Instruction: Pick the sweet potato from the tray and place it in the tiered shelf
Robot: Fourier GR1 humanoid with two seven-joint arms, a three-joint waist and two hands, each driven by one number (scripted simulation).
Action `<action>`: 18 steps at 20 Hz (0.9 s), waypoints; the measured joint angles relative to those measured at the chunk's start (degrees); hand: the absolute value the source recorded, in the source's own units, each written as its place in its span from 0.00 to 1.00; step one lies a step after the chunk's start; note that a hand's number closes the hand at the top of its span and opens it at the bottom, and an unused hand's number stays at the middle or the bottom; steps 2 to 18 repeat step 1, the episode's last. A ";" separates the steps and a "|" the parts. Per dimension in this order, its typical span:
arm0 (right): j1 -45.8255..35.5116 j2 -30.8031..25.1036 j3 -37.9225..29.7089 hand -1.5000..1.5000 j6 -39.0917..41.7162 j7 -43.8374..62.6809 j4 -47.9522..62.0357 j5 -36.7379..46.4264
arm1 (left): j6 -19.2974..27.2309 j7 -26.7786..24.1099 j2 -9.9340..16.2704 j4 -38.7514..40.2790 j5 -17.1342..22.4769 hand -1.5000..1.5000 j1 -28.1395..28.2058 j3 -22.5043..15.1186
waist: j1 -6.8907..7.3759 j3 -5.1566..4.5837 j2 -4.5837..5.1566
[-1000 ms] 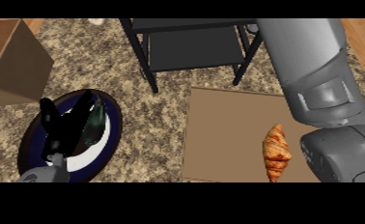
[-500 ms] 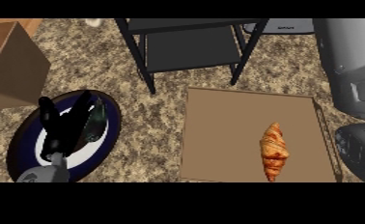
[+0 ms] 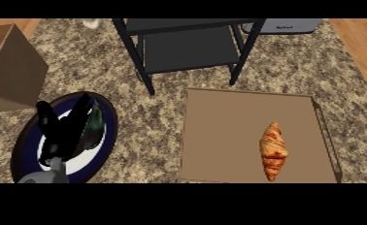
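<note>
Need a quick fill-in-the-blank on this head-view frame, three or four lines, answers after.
1. The orange item lies on the brown ____.
2. The left hand rests over a dark blue ____.
3. The tiered shelf stands ____ the tray in the view.
4. The robot's ____ hand is out of view.

Answers: tray; plate; above; right

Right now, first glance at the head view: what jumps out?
The orange-brown sweet potato stands out most, lying alone on the right half of the flat brown tray at lower right. Above it stands the dark tiered shelf, top centre. At lower left the left robot hand rests open, fingers up, over a dark blue plate with a white centre; no right robot hand shows.
</note>
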 measured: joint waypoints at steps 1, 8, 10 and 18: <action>1.46 -0.93 -0.12 0.00 1.76 1.01 -2.10 -0.92 | -0.04 -0.33 0.04 -0.19 0.03 0.50 0.37 0.15 | -0.08 0.00 -0.04; 1.46 -0.93 -0.12 0.00 1.76 1.01 -2.10 -0.92 | -0.04 -0.33 0.04 -0.19 0.03 0.50 0.37 0.15 | -0.08 0.00 -0.04; 1.46 -0.93 -0.12 0.00 1.76 1.01 -2.10 -0.92 | -0.04 -0.33 0.04 -0.19 0.03 0.50 0.37 0.15 | -0.08 0.00 -0.04; 1.46 -0.93 -0.12 0.00 1.76 1.01 -2.10 -0.92 | -0.04 -0.33 0.04 -0.19 0.03 0.50 0.37 0.15 | -0.08 0.00 -0.04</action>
